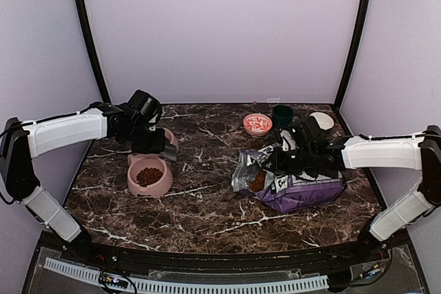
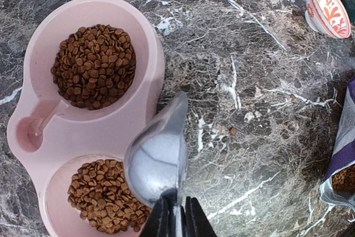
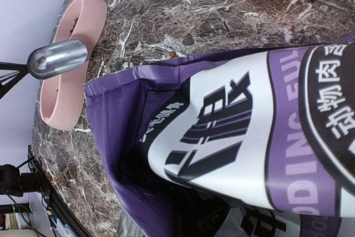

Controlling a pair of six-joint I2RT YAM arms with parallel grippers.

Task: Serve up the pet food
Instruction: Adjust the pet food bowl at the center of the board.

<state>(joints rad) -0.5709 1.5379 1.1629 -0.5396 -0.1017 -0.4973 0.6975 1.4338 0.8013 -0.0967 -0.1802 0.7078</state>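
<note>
Left gripper (image 2: 176,213) pinches empty scoop (image 2: 155,162) over pink double bowl (image 2: 157,59) of pet food (image 2: 94,65); right gripper (image 1: 284,156), pressed together, props bag (image 1: 306,187) open for scooping

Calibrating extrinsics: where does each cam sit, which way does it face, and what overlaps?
Top external: above and behind the bases, looking down on the marble table; shows left arm and right arm.
Left wrist: looks straight down at pink double bowl with kibble; left gripper shut on metal scoop.
Right wrist: looks across purple bag toward the bowl on the left arm's side; own fingers not clearly visible.
Shared: bowl and scoop appear in all three.
</note>
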